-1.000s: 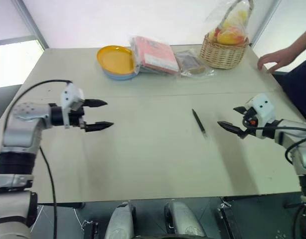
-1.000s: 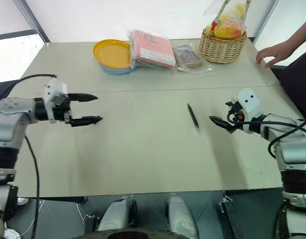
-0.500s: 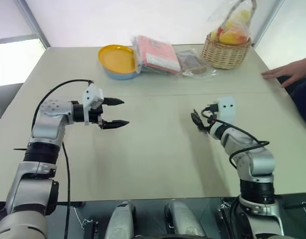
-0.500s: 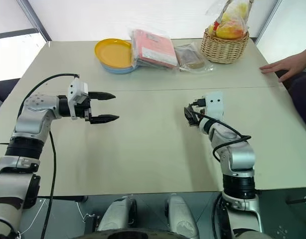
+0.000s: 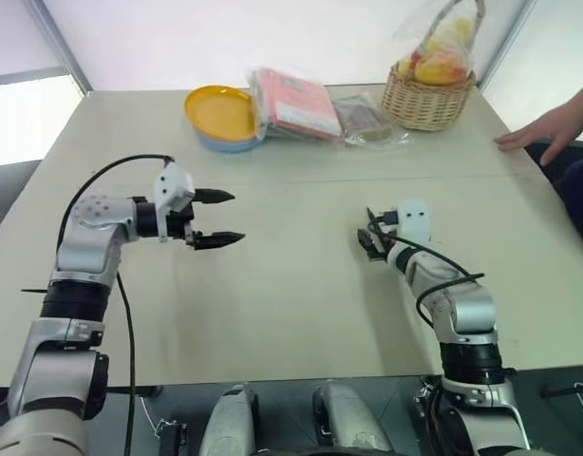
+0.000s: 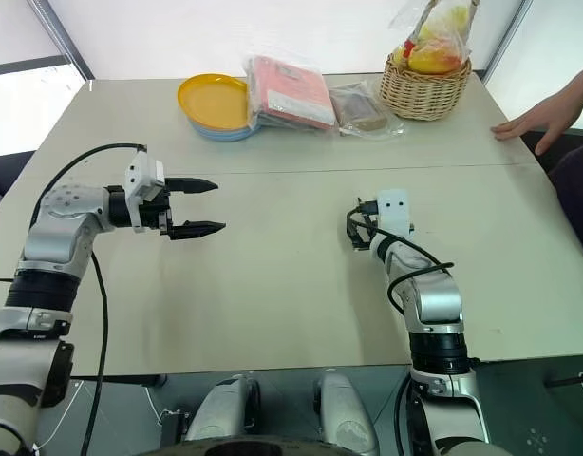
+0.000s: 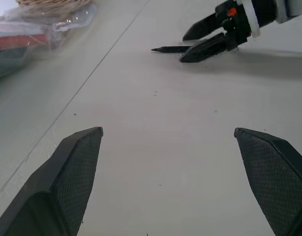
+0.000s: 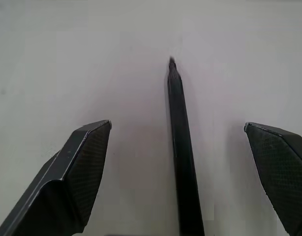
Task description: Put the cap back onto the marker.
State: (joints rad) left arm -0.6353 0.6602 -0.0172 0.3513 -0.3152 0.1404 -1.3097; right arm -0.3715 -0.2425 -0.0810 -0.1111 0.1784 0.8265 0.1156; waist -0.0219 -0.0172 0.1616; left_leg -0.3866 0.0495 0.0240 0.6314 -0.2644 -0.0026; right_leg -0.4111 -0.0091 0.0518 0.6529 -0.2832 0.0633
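- The wide, pale beige desk (image 5: 272,294) with a thin seam running across it carries everything, and most of its near half is bare.
- A person's hand (image 5: 543,128) rests on the far right edge of the desk.
- A woven wicker basket (image 5: 426,103) holding yellow and orange fruit in a clear plastic bag stands near the far right corner.
- A flat packet in clear wrap with a red and pink cover (image 5: 293,103) lies along the far edge, just beside a round yellow plate stacked on a pale blue one (image 5: 221,116) on its left.
- A smaller clear-wrapped brown packet (image 5: 366,119) lies between the red packet and the basket.
- My left gripper (image 5: 218,218), two black fingers on a white and grey wrist, hangs above the left half of the desk, pointing across toward the right edge. Its jaws are spread wide with nothing between them.
- My right gripper (image 8: 178,157) is low over the desk right of the middle, jaws spread wide and grasping nothing. In the right wrist view its two fingers stand either side of the marker, apart from it.
- The thin, dark grey-black marker (image 8: 179,147) with a pointed tip lies flat on the desk right of the middle, its point aimed toward the far edge, uncapped.
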